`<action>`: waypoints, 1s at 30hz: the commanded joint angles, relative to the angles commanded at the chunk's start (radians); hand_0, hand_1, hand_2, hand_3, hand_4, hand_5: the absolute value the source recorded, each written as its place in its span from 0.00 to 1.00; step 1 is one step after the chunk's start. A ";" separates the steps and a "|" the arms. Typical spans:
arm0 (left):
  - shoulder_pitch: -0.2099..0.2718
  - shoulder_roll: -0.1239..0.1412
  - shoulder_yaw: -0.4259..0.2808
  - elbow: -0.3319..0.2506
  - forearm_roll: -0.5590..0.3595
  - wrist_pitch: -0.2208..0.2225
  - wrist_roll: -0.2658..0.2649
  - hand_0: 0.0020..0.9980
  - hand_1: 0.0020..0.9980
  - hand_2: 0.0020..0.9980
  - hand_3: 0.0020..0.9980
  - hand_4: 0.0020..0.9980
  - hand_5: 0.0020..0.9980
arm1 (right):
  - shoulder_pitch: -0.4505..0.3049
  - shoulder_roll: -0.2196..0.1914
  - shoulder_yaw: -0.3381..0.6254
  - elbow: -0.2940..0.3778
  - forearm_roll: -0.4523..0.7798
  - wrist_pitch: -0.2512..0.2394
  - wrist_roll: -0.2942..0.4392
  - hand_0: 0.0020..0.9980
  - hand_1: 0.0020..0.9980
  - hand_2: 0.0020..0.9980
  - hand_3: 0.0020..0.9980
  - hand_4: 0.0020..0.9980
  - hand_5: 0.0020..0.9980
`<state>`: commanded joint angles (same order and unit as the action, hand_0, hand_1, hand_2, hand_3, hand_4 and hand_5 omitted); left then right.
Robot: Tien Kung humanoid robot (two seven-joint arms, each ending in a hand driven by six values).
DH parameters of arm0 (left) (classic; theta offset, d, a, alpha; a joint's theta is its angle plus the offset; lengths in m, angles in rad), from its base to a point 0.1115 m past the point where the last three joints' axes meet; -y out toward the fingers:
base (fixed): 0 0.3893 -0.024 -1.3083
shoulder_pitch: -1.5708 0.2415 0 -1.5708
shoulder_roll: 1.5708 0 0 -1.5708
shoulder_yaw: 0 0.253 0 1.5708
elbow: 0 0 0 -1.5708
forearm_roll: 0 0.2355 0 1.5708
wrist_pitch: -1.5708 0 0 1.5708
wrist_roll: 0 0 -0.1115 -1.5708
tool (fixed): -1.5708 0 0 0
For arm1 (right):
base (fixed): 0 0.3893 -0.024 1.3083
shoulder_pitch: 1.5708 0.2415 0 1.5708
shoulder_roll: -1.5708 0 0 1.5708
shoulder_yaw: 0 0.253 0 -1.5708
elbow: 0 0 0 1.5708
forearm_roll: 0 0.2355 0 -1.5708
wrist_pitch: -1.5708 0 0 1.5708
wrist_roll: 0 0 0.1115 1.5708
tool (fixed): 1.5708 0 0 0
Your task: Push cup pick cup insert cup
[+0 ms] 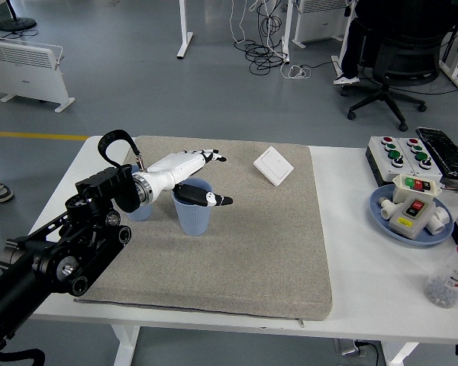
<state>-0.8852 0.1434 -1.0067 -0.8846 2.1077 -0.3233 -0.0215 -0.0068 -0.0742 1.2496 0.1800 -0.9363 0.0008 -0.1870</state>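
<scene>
Two blue cups stand upright on the grey mat (237,252). One cup (193,214) is near the mat's middle left. The other cup (140,208) stands to its left and is mostly hidden behind my left forearm. My left hand (208,177) is white with black fingertips. It reaches over the middle cup with fingers spread, the thumb in front of the cup's rim and the other fingers (210,156) behind it. It holds nothing.
A white switch plate (273,165) lies at the mat's far right. At the table's right are a button box (399,155), a blue plate (382,210) with switch parts, and a plastic bottle (450,279).
</scene>
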 joint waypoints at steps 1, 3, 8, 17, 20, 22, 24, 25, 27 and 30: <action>-0.009 -0.004 0.010 0.014 0.022 -0.022 0.008 0.96 0.93 1.00 0.97 0.99 0.61 | -0.001 -0.001 -0.002 0.000 0.001 0.000 0.000 0.69 0.60 0.63 0.55 0.11 0.48; -0.025 -0.011 0.029 0.041 0.051 -0.056 0.018 0.96 0.93 1.00 0.97 0.99 0.61 | -0.003 -0.001 -0.005 0.000 0.001 0.000 -0.001 0.69 0.60 0.63 0.55 0.11 0.48; -0.042 -0.023 0.044 0.084 0.107 -0.087 0.025 0.92 0.93 1.00 0.97 0.97 0.51 | -0.003 -0.003 -0.012 0.000 0.006 0.000 -0.002 0.69 0.60 0.63 0.55 0.11 0.49; -0.057 -0.029 0.039 0.109 0.141 -0.081 0.020 0.90 0.92 1.00 0.96 0.91 0.41 | 0.000 -0.003 -0.016 0.000 0.008 0.000 -0.001 0.69 0.60 0.63 0.55 0.11 0.48; -0.057 -0.026 0.031 0.106 0.139 -0.077 0.014 0.87 0.90 1.00 0.96 0.90 0.40 | 0.002 -0.003 -0.016 0.000 0.008 0.001 -0.001 0.69 0.60 0.62 0.55 0.11 0.48; -0.055 -0.025 0.025 0.103 0.134 -0.071 0.008 0.87 0.90 1.00 0.96 0.90 0.40 | 0.002 -0.003 -0.016 0.000 0.009 0.001 -0.001 0.69 0.60 0.62 0.55 0.11 0.48; -0.053 -0.023 0.022 0.100 0.131 -0.065 0.002 0.86 0.90 1.00 0.94 0.89 0.40 | 0.002 -0.003 -0.016 0.000 0.009 0.001 -0.001 0.69 0.60 0.63 0.55 0.11 0.48; -0.053 -0.022 0.021 0.100 0.131 -0.063 0.000 0.86 0.90 1.00 0.94 0.89 0.40 | 0.002 -0.003 -0.016 0.000 0.009 0.001 -0.001 0.69 0.60 0.63 0.55 0.11 0.48; -0.052 -0.022 0.021 0.102 0.131 -0.061 -0.002 0.86 0.90 1.00 0.94 0.89 0.40 | 0.003 -0.003 -0.016 0.000 0.008 0.001 -0.001 0.69 0.60 0.63 0.55 0.11 0.48; -0.053 -0.021 0.020 0.105 0.128 -0.060 -0.004 0.87 0.89 1.00 0.94 0.89 0.39 | 0.002 -0.003 -0.016 0.000 0.008 0.001 -0.002 0.69 0.60 0.63 0.55 0.11 0.48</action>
<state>-0.9377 0.1226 -0.9868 -0.7795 2.2356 -0.3837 -0.0251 -0.0044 -0.0774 1.2336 0.1800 -0.9284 0.0022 -0.1886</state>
